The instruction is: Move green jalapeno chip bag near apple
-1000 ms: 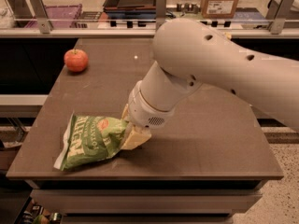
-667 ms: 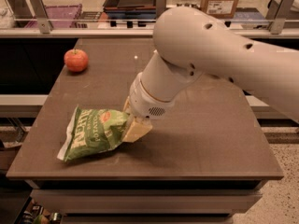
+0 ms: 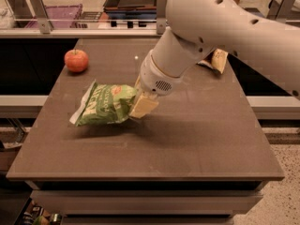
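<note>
The green jalapeno chip bag [image 3: 102, 104] hangs a little above the brown table [image 3: 140, 149], casting a shadow beneath it. My gripper [image 3: 140, 104] is shut on the bag's right edge, under the big white arm [image 3: 220, 27]. The apple [image 3: 76, 60] sits on the table at the far left, up and left of the bag, with a gap between them.
A brown-and-yellow chip bag [image 3: 216, 60] lies at the far right of the table, partly hidden by my arm. A rail with bins [image 3: 56, 13] runs behind the table. The table's front edge [image 3: 140, 177] is near the camera.
My gripper has lifted the green bag off the table and carried it away from the front left corner, toward the apple.
</note>
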Robot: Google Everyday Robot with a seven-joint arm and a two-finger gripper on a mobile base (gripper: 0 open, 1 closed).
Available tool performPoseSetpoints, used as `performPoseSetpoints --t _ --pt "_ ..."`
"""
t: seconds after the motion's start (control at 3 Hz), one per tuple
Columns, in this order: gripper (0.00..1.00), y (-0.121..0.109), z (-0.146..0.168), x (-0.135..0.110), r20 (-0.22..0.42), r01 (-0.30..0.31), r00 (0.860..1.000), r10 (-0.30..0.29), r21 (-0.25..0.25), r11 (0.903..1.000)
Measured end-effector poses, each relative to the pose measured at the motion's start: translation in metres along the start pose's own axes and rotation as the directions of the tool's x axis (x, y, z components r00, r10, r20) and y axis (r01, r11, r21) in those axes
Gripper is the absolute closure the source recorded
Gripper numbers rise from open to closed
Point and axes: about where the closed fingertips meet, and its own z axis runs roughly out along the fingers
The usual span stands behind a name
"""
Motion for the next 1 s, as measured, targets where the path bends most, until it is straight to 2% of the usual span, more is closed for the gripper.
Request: performPoseSetpoints --t 0.33,0.67,1.0 --pt "1.0 -0.033 -0.013 0.002 0.016 -0.114 0.993 0.113 0.06 0.9916" --pt "1.0 -0.064 -0.023 0.006 0.022 -0.194 0.981 0.193 0.11 0.9747" --pt "1.0 -0.1 -0.03 0.013 0.009 -0.247 0.969 0.248 0.16 0.9558"
